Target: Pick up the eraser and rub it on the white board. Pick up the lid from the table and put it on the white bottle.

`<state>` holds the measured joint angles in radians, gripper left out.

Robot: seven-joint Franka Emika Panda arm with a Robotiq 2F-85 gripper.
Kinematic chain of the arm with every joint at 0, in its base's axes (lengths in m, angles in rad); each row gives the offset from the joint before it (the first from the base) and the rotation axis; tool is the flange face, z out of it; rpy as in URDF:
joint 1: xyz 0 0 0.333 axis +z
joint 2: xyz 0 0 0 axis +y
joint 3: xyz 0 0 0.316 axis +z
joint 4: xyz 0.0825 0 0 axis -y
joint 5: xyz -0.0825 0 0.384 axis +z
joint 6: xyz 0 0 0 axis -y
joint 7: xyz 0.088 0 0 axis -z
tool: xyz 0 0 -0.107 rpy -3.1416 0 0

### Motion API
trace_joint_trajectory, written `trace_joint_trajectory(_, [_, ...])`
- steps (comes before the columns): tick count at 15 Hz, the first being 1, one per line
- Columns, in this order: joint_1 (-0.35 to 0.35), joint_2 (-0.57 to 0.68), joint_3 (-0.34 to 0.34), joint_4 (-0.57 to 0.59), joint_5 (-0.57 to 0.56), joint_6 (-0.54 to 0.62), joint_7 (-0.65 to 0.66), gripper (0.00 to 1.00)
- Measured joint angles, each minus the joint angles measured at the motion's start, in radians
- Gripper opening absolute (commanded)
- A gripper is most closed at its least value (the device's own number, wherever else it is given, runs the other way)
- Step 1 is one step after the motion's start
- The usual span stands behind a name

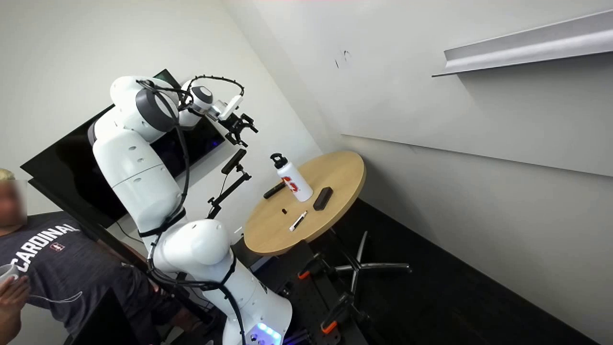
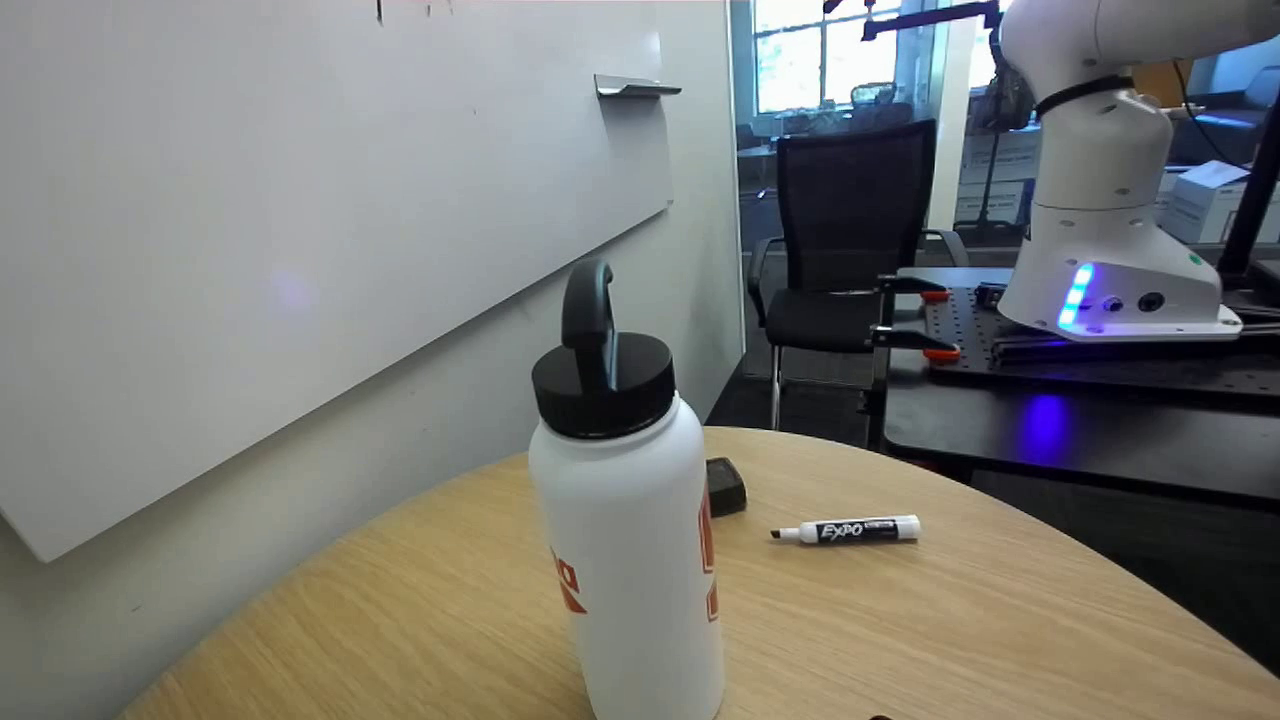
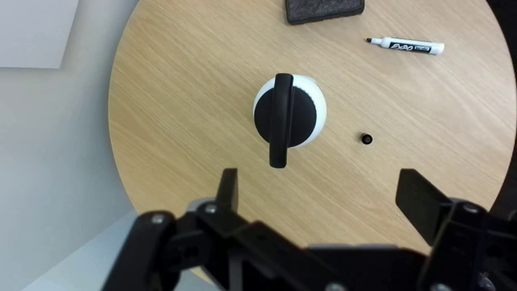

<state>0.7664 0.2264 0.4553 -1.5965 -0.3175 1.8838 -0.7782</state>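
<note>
My gripper (image 1: 252, 138) hangs in the air above and away from the table, its two jaws wide apart with only bare tabletop seen between them in the wrist view. The white bottle (image 1: 297, 184) stands upright with red marks on its side; a black top with a carrying loop sits on it. To its right in the wrist view lies the lid (image 3: 366, 138), a tiny dark round cap much narrower than that top. The eraser (image 3: 325, 9), a dark block, rests on the table, cut by the wrist view's upper edge. Small dark scribbles mark the white board (image 1: 407, 86).
An uncapped marker (image 3: 412, 45) lies on the round wooden table (image 1: 261, 230). Behind the bottle, a dark bar (image 1: 274, 190) shows at the table's edge. A metal tray (image 1: 527, 45) juts from the board. A black device on a stand (image 1: 233, 161) is under the gripper. Someone sits at left.
</note>
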Motion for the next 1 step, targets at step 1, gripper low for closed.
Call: trace_joint_trajectory(1, [0.0,0.0,-0.001,-0.003,0.0,0.0,0.0,1.0])
